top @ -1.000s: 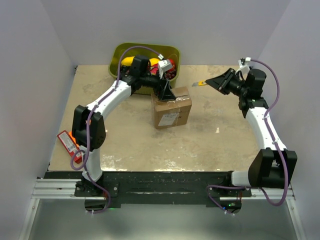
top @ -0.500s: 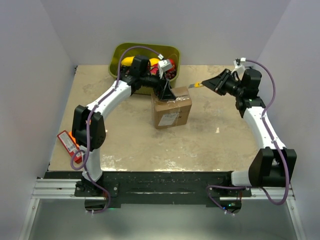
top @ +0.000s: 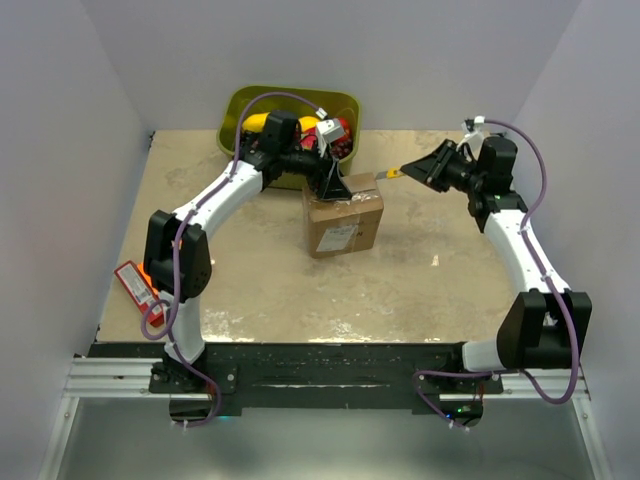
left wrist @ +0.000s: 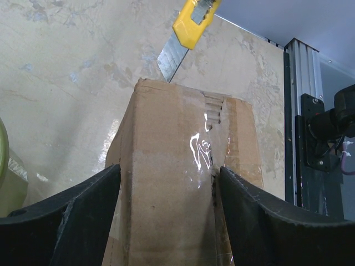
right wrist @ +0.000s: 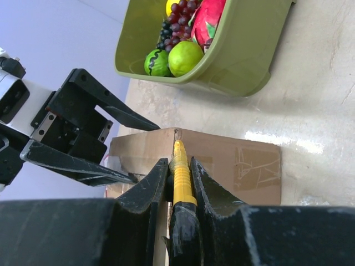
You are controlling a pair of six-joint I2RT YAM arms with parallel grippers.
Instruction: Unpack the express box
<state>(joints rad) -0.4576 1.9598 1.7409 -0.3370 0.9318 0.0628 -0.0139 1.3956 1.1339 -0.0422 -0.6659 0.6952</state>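
The express box [top: 345,222], a small brown taped carton with a white label on its front, stands mid-table. My left gripper [top: 335,190] comes down over its back part. In the left wrist view the box [left wrist: 172,160] fills the gap, and my left gripper [left wrist: 170,169] is still closing on it, a black finger at each side. My right gripper [top: 412,170] is shut on a yellow utility knife [top: 392,173]. The knife [left wrist: 191,25] has its bare blade tip touching the top far edge of the box. From the right wrist, my gripper [right wrist: 178,163] clamps the knife [right wrist: 180,177], pointing at the carton [right wrist: 233,166].
An olive-green bin [top: 235,115] holding fruit stands at the back, just behind the box and the left arm; its wall [right wrist: 238,61] shows in the right wrist view. A flat orange package [top: 135,283] lies at the table's left edge. Grey walls enclose the table.
The right arm has moved slightly left, carrying the knife from clear of the box to its top back-right edge. The left gripper has stayed on the box.
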